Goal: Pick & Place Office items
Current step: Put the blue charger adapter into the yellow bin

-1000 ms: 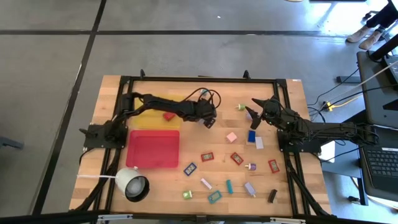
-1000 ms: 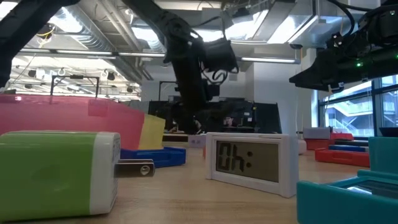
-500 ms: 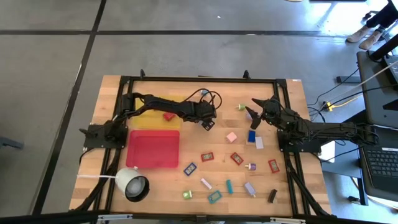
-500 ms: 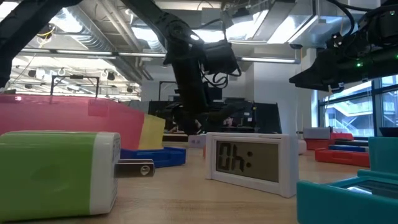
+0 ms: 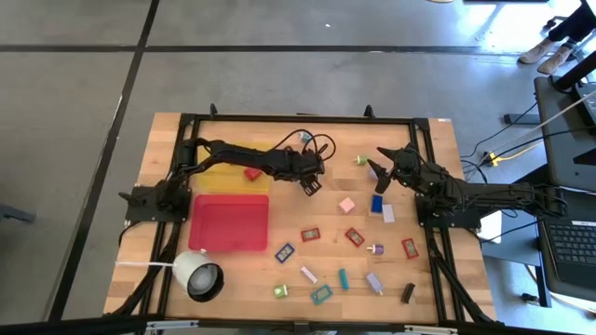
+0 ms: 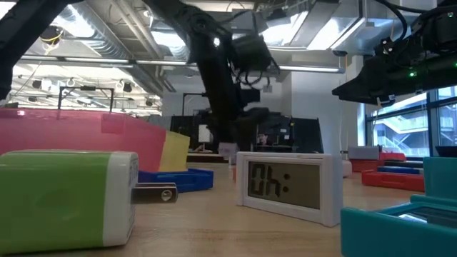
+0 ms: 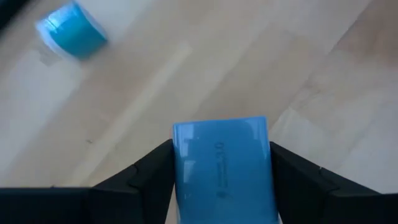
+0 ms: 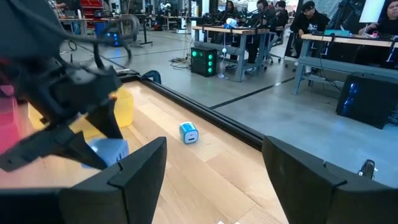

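Observation:
My left gripper (image 5: pixel 309 184) reaches over the table's middle, right of the yellow tray (image 5: pixel 219 179), and is shut on a blue block (image 7: pixel 222 168). The right wrist view shows that block (image 8: pixel 109 149) under the left arm's fingers. My right gripper (image 5: pixel 375 172) hangs open and level near the table's right side, nothing between its fingers (image 8: pixel 214 155). Several small office items lie flat on the wood, among them a pink block (image 5: pixel 346 205) and a blue-and-white roll (image 8: pixel 188 132). A red piece (image 5: pixel 252 173) lies in the yellow tray. My left gripper pinches the blue block by its two opposite sides (image 7: pixel 178 171) between its two fingers (image 7: pixel 149 177). The fingers slant down from the table's left. One broad printed face of the block is turned toward the wrist. Whether the block's lower end is clear of the table does not show.
The red tray (image 5: pixel 228 221) lies beside the yellow one, and a white round cup (image 5: pixel 197 276) with a cord stands near the front left. More small pieces are scattered front right (image 5: pixel 355 236). A small display clock (image 6: pixel 285 185) and a green block (image 6: pixel 68 203) stand close to the low camera.
My left gripper has rolled about its own pointing line and come up a little over the table's middle. The rest of the left arm has hardly shifted.

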Motion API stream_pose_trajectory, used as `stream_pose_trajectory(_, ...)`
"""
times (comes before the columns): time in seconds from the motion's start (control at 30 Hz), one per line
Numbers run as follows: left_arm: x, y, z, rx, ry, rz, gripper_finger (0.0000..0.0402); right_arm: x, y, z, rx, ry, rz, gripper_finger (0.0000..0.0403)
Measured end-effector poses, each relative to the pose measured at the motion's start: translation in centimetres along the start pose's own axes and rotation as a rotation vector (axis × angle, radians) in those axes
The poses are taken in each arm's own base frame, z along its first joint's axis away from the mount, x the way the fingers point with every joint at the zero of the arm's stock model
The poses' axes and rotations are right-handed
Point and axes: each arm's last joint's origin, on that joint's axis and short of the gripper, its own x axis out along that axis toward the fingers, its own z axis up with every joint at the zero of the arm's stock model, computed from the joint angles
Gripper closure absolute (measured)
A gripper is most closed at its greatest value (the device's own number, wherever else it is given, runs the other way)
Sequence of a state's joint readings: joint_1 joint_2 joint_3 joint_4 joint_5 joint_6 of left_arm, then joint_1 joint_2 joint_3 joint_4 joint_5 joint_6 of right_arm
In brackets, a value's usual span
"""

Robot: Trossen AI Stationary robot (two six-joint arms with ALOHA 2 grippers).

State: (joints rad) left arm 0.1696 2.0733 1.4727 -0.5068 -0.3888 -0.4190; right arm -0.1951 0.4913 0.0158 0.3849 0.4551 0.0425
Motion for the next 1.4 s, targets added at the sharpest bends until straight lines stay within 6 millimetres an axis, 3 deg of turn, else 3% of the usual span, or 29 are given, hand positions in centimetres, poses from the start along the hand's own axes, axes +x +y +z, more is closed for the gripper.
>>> stream_pose_trajectory(0.27, -6.1, 2.3, 1.2, 0.062, -0.072, 0.132, 0.0185, 0.0, 0.0, 0.0, 0.0, 0.0, 0.001, 0.0133)
stream_pose_trajectory(0.47, -11.2, 5.8, -0.1, 0.027, 0.015, 0.343, 0.0185, 0.0, 0.0, 0.0, 0.0, 0.001, 0.002, 0.0133)
stream_pose_trajectory(0.6, -13.1, 7.9, -2.0, -0.042, 0.089, 0.435, 0.0185, 0.0, 0.0, 0.0, 0.0, 0.0, 0.002, 0.0133)
stream_pose_trajectory(0.7, -12.8, 8.9, -3.9, -0.092, 0.14, 0.419, 0.0185, 0.0, 0.0, 0.0, 0.0, 0.0, 0.002, 0.0133)
stream_pose_trajectory(0.97, -9.5, 10.3, -8.9, -0.211, 0.195, 0.305, 0.0185, 0.0, 0.0, 0.0, 0.0, 0.0, 0.0, 0.0133)
stream_pose_trajectory(1.2, -6.2, 11.2, -11.2, -0.265, 0.155, 0.234, 0.0185, 0.0, 0.0, 0.0, 0.0, 0.0, -0.001, 0.0133)
stream_pose_trajectory(1.4, -5.5, 11.7, -11.5, -0.288, 0.136, 0.229, 0.0185, 0.0, 0.0, 0.0, 0.0, 0.0, 0.0, 0.0133)
